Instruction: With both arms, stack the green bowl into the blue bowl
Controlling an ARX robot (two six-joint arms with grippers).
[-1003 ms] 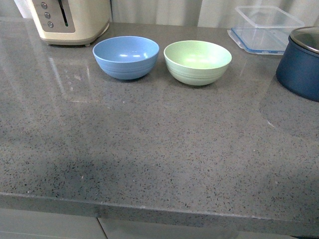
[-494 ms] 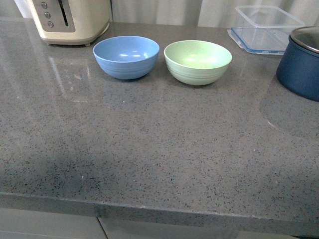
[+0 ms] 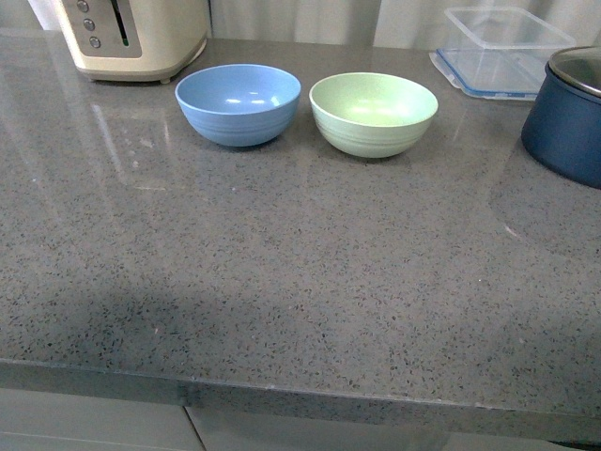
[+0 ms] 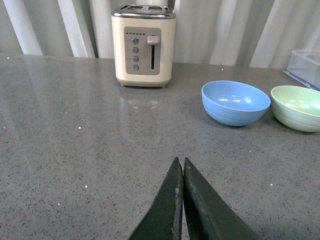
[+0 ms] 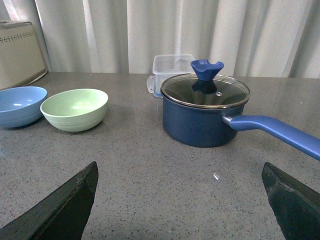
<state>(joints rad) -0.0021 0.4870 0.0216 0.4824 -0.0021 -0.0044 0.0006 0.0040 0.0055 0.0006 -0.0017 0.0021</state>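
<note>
The blue bowl (image 3: pixel 238 103) and the green bowl (image 3: pixel 373 114) stand side by side, both upright and empty, at the back of the grey countertop (image 3: pixel 282 282). Neither arm shows in the front view. In the left wrist view my left gripper (image 4: pixel 181 162) is shut and empty over bare counter, well short of the blue bowl (image 4: pixel 235 102) and the green bowl (image 4: pixel 297 106). In the right wrist view my right gripper (image 5: pixel 180 170) is wide open and empty, with the green bowl (image 5: pixel 75 109) and blue bowl (image 5: pixel 19 105) off to one side.
A cream toaster (image 3: pixel 131 38) stands behind the blue bowl. A dark navy pot with a glass lid (image 5: pixel 205 110) and long handle sits near the right gripper. A clear plastic container (image 3: pixel 498 52) is at the back right. The counter's front edge (image 3: pixel 282 390) is near.
The view has shifted slightly, so the bowls and toaster sit a little higher in the front view. The bowls have not moved on the counter.
</note>
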